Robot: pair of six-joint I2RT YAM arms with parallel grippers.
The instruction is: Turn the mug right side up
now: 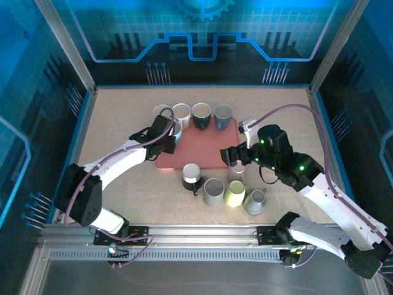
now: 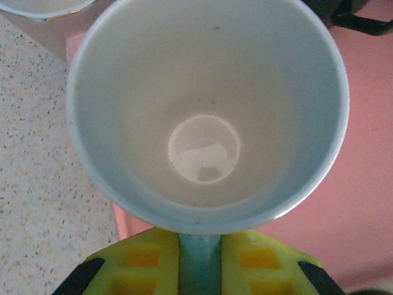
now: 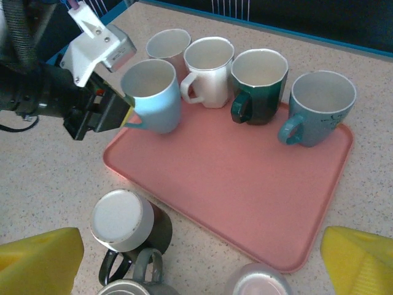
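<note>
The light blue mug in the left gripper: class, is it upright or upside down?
Upright: the light blue mug has its open rim facing up, its empty bottom is visible inside, and the left gripper pinches its handle.

Pale blue mug (image 1: 176, 130) at the pink tray's (image 1: 206, 149) left edge, four mugs (image 1: 201, 115) along its far edge

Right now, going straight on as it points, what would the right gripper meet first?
Likely the right gripper meets the flat pink tray first, on its bare middle; depth is unclear.

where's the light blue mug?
Right wrist view: light blue mug upright at the tray's far-left corner, handle in the left gripper, beside the white mug.
</note>
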